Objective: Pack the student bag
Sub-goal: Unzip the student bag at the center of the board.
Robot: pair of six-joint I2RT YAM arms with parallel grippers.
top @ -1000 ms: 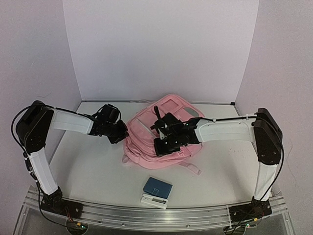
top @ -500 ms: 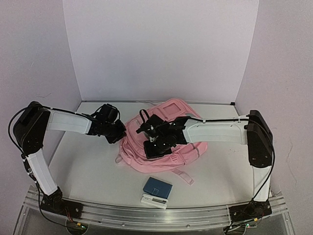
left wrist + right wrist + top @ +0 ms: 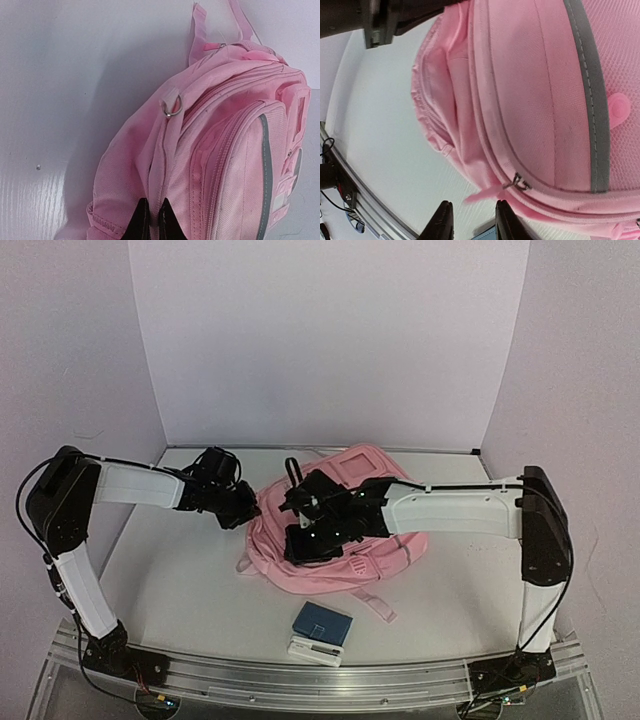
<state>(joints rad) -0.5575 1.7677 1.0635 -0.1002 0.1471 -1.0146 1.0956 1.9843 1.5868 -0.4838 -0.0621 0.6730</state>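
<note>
Backpack of soft pink woven fabric (image 3: 365,465), with grey reflective strips and zip seams, lies slumped at the centre of the white surface (image 3: 180,580). Left tool (image 3: 152,217), at its 9 o'clock edge, pinches a fabric fold. Right tool (image 3: 472,220), fingers spread, hovers over its 7 o'clock side.

Pale lilac walls (image 3: 330,340) around a white table (image 3: 180,580), light seemingly even.

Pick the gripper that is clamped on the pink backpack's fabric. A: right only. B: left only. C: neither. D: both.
B: in its wrist view the left gripper is shut on a fold at the edge of the student bag, while the right gripper has its fingers apart with nothing gripped between them.
</note>
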